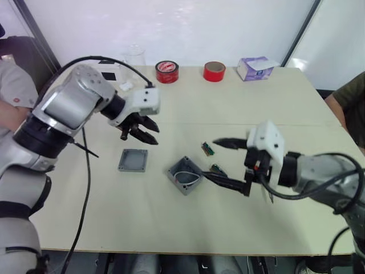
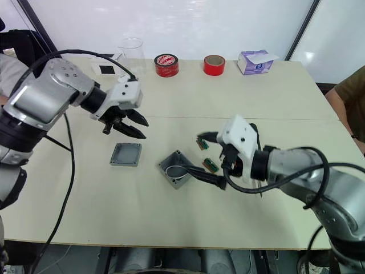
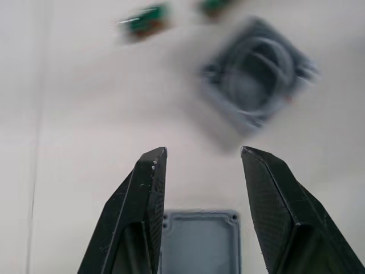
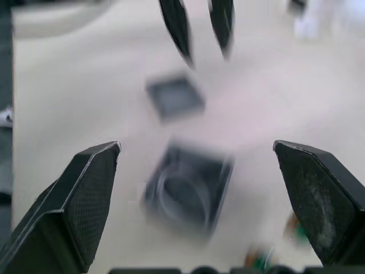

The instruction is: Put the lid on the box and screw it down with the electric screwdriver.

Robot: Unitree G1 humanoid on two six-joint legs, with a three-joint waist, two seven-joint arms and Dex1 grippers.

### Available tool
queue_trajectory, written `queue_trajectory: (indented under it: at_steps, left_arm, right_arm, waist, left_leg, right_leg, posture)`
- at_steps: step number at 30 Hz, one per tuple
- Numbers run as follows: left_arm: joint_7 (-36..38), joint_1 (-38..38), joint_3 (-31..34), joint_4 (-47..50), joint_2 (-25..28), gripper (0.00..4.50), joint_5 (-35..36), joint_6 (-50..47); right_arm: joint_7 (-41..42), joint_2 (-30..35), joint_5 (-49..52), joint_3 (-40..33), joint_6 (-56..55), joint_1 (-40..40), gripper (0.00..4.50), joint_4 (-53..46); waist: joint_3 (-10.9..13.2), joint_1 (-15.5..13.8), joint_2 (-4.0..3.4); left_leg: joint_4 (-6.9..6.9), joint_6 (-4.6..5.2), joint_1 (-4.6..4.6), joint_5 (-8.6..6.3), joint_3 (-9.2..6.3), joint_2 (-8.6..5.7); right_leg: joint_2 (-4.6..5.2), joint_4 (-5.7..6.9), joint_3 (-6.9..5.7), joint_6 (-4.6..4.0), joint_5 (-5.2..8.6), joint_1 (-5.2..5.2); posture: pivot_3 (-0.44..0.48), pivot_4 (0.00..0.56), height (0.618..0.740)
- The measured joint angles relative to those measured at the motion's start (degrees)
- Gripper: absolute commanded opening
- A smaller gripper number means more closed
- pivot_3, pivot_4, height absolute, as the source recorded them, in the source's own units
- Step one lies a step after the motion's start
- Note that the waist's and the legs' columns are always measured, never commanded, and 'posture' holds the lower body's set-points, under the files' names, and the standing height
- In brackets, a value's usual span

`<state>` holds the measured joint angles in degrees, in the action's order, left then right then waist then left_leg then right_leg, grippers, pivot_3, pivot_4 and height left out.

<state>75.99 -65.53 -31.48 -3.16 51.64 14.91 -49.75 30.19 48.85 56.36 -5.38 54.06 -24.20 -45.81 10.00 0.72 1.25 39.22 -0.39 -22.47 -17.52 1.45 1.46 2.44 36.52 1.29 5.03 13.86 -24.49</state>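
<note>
The small flat square grey lid [image 1: 133, 160] is lying hollow side up in the middle of the pale smooth bench [image 1: 274, 103], toward its left edge. The deeper square grey box [image 1: 186, 174] with the curly white wire inside is sitting just beside it, closer to the centre, turned a bit crooked. The lid and the box are not touching.

The left tool [image 1: 141, 130] is hanging over the lid with its two black fingers apart, holding nothing. The right tool [image 1: 231, 164] is reaching toward the box from the right, its fingers wide apart and empty too. One finger looks very close to the box.

Two little green parts [image 1: 207, 149] are lying near the box, right by the right tool. I think that tool might knock them away, or push the box so it slides on the slick bench. The lid is thin and flat, so the left tool might slip on its edges. The springy white wire might poke up and stop the lid from sitting flat.

Two red tape rolls [image 1: 167, 72] are sitting along the far edge.
</note>
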Motion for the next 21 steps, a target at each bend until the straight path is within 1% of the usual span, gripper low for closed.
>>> queue_trajectory:
  at_steps: [2, 4, 5, 7, 9, 11, 13, 17, 21]
  left_arm:
    - [-6.48, 2.36, 2.61, 2.77, -0.64, 2.07, -0.72, -12.34]
    - [-13.06, 4.62, 6.95, 5.35, -2.55, 2.07, -0.78, -24.98]
    - [-16.56, 6.17, 10.22, 7.00, -4.10, 2.07, -1.02, -31.22]
    - [-23.06, 9.93, 15.97, 9.48, -6.68, 2.07, -1.90, -38.55]
    - [-30.01, 16.61, 21.48, 11.26, -8.74, 2.07, -2.53, -41.47]
    - [-35.39, 21.43, 24.30, 11.28, -9.97, 2.07, -1.88, -42.29]
    - [-38.74, 22.18, 25.88, 11.08, -9.86, 2.07, -0.64, -42.27]
    - [-43.98, 21.81, 29.70, 8.23, -6.75, 2.07, 4.23, -42.27]
    - [-47.33, 21.20, 29.90, 4.22, -6.46, 2.07, 10.28, -42.28]
  right_arm:
    - [1.64, 0.10, -1.93, 3.37, -0.65, -2.36, 4.50, 0.12]
    - [3.70, 0.18, -5.19, 7.53, -1.90, -3.13, 4.50, 0.79]
    - [4.68, 0.12, -7.04, 9.58, -2.59, -3.20, 4.50, 1.39]
    - [6.11, -0.39, -10.44, 12.72, -4.11, -3.31, 4.50, 2.79]
    - [7.06, -1.22, -13.39, 15.44, -5.51, -3.37, 4.50, 4.07]
    - [7.63, -2.45, -15.17, 16.91, -6.17, -3.42, 4.50, 4.97]
    - [7.76, -3.70, -16.09, 17.81, -6.50, -3.49, 4.50, 5.22]
    - [7.58, -5.79, -17.69, 18.48, -6.80, -3.10, 4.50, 5.34]
    - [7.14, -6.94, -18.56, 18.38, -6.79, -1.97, 4.50, 5.19]
  waist:
    - [0.00, 0.02, 0.01]
    - [0.01, 0.00, 0.02]
    - [0.01, -0.01, 0.02]
    - [0.01, 0.05, 0.01]
    - [0.00, 0.34, 0.01]
    - [0.04, 0.16, 0.08]
    - [0.12, -0.14, 0.23]
    - [0.11, -0.16, 0.26]
    - [0.10, -0.25, 0.27]
  left_leg:
    - [0.00, 0.00, -0.01, 0.00, -0.02, -0.01]
    - [0.00, 0.00, -0.04, 0.00, -0.02, -0.06]
    - [0.00, 0.00, -0.03, 0.00, -0.01, -0.07]
    - [0.04, 0.00, 0.03, 0.00, 0.03, -0.14]
    - [0.05, -0.01, 0.10, 0.00, 0.07, -0.16]
    - [0.05, -0.06, 0.07, 0.03, 0.01, -0.10]
    - [0.05, -0.17, 0.04, 0.10, -0.07, -0.05]
    - [0.05, -0.19, 0.07, 0.11, -0.04, -0.07]
    - [0.05, -0.21, 0.05, 0.12, -0.04, -0.11]
  right_leg:
    - [0.01, 0.05, -0.02, 0.02, 0.01, -0.03]
    - [0.07, 0.16, -0.02, 0.03, 0.03, -0.09]
    - [0.11, 0.20, -0.02, 0.04, 0.04, -0.09]
    - [0.19, 0.39, 0.05, 0.07, 0.07, -0.12]
    - [0.20, 0.52, 0.11, 0.04, 0.10, -0.16]
    - [0.15, 0.61, 0.06, 0.01, 0.11, -0.21]
    - [0.15, 0.67, -0.02, -0.02, 0.10, -0.24]
    - [0.29, 0.66, -0.02, -0.02, 0.10, -0.19]
    - [0.34, 0.66, -0.02, -0.02, 0.10, -0.19]
  posture:
    - [0.000, 0.150, 0.740]
    - [0.000, 0.150, 0.740]
    - [0.000, 0.150, 0.740]
    - [0.000, 0.150, 0.740]
    - [0.000, 0.150, 0.740]
    - [0.000, 0.150, 0.740]
    - [0.000, 0.150, 0.740]
    - [0.000, 0.150, 0.740]
    - [0.000, 0.150, 0.740]
